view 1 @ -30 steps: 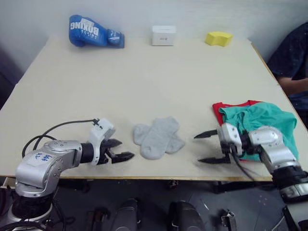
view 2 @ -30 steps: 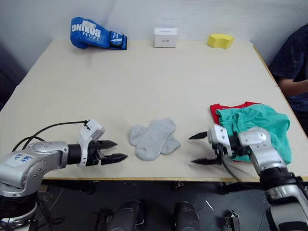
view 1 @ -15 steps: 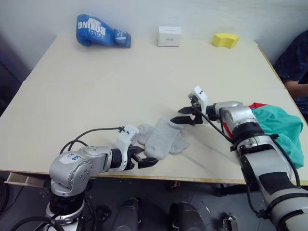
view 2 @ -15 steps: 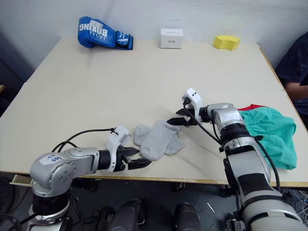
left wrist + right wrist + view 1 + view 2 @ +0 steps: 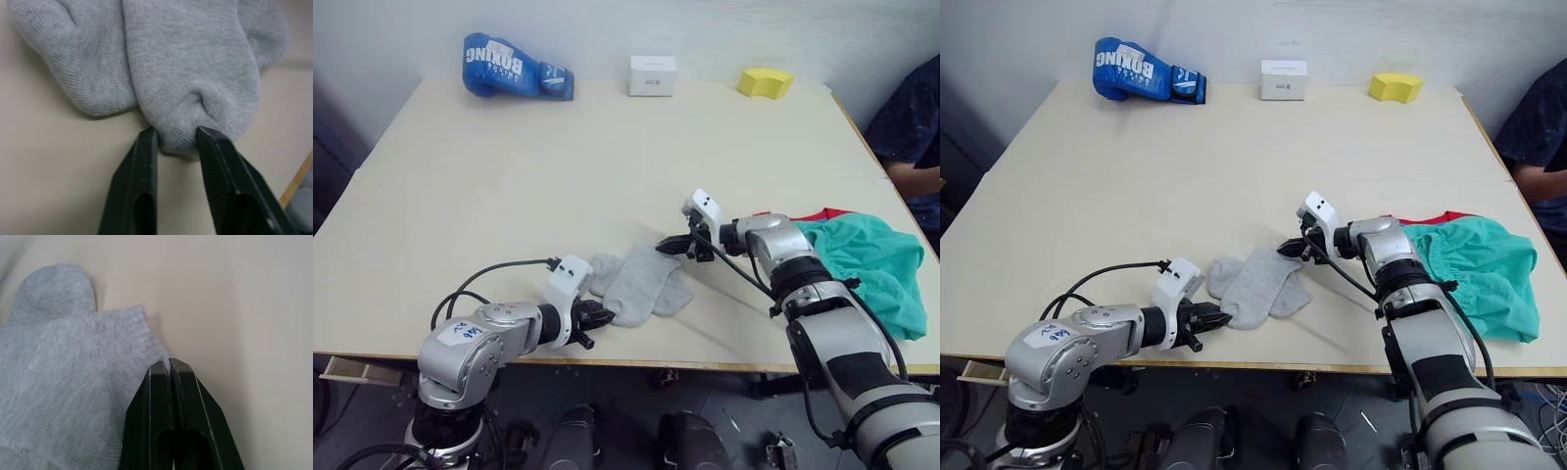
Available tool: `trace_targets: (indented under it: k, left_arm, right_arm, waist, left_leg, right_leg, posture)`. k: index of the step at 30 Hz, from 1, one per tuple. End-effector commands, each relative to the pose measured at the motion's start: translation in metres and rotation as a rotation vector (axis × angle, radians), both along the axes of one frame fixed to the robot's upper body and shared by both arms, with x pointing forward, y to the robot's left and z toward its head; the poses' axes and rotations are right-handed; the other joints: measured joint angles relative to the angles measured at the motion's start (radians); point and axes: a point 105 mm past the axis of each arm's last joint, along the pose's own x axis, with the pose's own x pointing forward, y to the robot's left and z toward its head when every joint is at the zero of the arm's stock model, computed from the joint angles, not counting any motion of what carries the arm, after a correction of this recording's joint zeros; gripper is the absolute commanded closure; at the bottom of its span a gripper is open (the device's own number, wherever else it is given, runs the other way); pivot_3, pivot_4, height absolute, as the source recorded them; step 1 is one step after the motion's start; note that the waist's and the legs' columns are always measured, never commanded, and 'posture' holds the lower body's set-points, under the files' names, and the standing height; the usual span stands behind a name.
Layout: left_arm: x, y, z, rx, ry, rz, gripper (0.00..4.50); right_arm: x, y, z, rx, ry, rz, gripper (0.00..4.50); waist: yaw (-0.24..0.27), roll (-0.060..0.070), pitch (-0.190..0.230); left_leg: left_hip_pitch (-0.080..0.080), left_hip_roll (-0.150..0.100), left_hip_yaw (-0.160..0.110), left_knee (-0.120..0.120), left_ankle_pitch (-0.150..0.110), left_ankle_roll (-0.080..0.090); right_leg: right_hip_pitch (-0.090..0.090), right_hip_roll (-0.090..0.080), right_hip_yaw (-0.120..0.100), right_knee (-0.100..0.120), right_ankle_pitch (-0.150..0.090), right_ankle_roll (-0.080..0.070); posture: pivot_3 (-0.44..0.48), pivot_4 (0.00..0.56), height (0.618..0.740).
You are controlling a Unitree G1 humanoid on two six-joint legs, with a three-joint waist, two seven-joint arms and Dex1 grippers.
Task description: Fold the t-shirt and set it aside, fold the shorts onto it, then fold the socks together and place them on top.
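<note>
1. Now both pincers work the pair of small light grey ankle socks [image 5: 634, 284], which lie overlapped near the front edge of the pale beige table [image 5: 558, 166], between the two arms.
2. The left gripper [image 5: 177, 138] has its two black fingers partly closed around the near end of the upper sock, the cloth bunched between them.
3. The right gripper [image 5: 169, 366] is clamped tight on the far cuff corner of that sock, fingers pressed together with only a sliver of fabric caught.
4. To fold well, I judge both ends should lift together and travel evenly; the right hold looks thin and could slip.
5. The teal green cloth shorts [image 5: 867, 264] rest on the bright red t-shirt [image 5: 818, 213], behind the right gripper, along its arm.
6. The wrist views reveal how much cloth each pincer has; the head views instead show the stack, a blue boxing glove [image 5: 514, 67], a white box [image 5: 652, 74] and a yellow sponge [image 5: 763, 81] far beyond both grippers.
</note>
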Motion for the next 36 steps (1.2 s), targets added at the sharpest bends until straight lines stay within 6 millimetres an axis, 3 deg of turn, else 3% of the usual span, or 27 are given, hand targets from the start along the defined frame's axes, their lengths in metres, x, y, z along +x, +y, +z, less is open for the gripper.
trace_targets:
  k: [1, 2, 8, 14, 18, 24, 31, 36]
  left_arm:
    - [-0.009, -0.002, -0.012, -0.015, 0.065, -0.019, 4.27]
    - [-0.009, -0.001, -0.007, -0.036, 0.051, -0.023, 4.46]
    - [-0.010, 0.019, 0.031, -0.122, -0.021, -0.094, 4.46]
    - [0.007, 0.055, 0.069, -0.132, -0.117, -0.131, 4.46]
    - [0.018, 0.061, 0.078, -0.073, -0.224, -0.346, 4.46]
    - [0.055, 0.062, 0.077, -0.041, -0.186, -0.455, 4.46]
    - [0.087, 0.053, 0.071, 0.003, -0.135, -0.536, 4.46]
    - [0.099, 0.052, 0.066, 0.036, -0.091, -0.548, 4.46]
  right_arm:
    - [0.000, -0.003, 0.019, 0.066, -0.069, 0.016, 4.50]
    - [0.000, -0.004, 0.024, 0.084, -0.085, 0.011, 4.50]
    - [-0.006, -0.017, 0.060, 0.202, -0.185, -0.005, 4.50]
    - [-0.046, -0.024, 0.074, 0.310, -0.244, -0.004, 4.50]
    - [-0.082, -0.021, 0.065, 0.402, -0.260, -0.052, 4.50]
    - [-0.121, -0.011, 0.036, 0.436, -0.296, -0.200, 4.50]
    - [-0.131, 0.003, 0.009, 0.422, -0.312, -0.342, 4.50]
    - [-0.131, 0.004, -0.006, 0.398, -0.277, -0.371, 4.50]
  waist:
    - [-0.002, 0.000, 0.000]
    - [-0.004, 0.000, 0.000]
    - [-0.009, 0.000, 0.001]
    - [-0.006, 0.000, 0.001]
    - [-0.005, 0.001, 0.001]
    - [-0.001, 0.000, 0.001]
    - [-0.007, 0.000, 0.001]
    - [-0.008, -0.002, 0.002]
  left_leg:
    - [0.000, 0.000, 0.000, 0.000, 0.000, 0.000]
    - [0.000, 0.000, 0.000, 0.000, 0.000, 0.000]
    - [-0.007, 0.004, 0.001, 0.000, 0.000, -0.001]
    - [-0.013, 0.003, 0.004, 0.000, 0.001, -0.002]
    - [-0.013, 0.003, 0.007, -0.002, 0.000, -0.002]
    - [-0.012, 0.003, 0.010, -0.003, -0.004, -0.006]
    - [-0.012, 0.004, 0.017, -0.002, -0.002, 0.002]
    - [-0.012, 0.004, 0.019, 0.000, -0.003, 0.003]
  right_leg:
    - [0.000, 0.000, 0.000, 0.000, 0.000, 0.000]
    - [0.000, 0.000, 0.000, 0.000, 0.000, 0.000]
    - [-0.008, 0.000, 0.001, 0.000, 0.000, -0.001]
    - [-0.017, 0.002, 0.003, 0.002, 0.000, -0.001]
    - [-0.018, 0.002, 0.004, 0.001, 0.000, -0.001]
    - [-0.019, 0.002, 0.004, 0.000, 0.000, -0.001]
    - [-0.024, 0.004, 0.003, 0.003, 0.000, -0.001]
    - [-0.026, 0.004, 0.005, 0.005, 0.000, 0.000]
  posture:
    - [0.000, 0.150, 0.740]
    - [0.000, 0.150, 0.740]
    - [0.000, 0.150, 0.740]
    - [0.000, 0.150, 0.740]
    - [0.000, 0.150, 0.740]
    - [0.000, 0.150, 0.740]
    - [0.000, 0.150, 0.740]
    - [0.000, 0.150, 0.740]
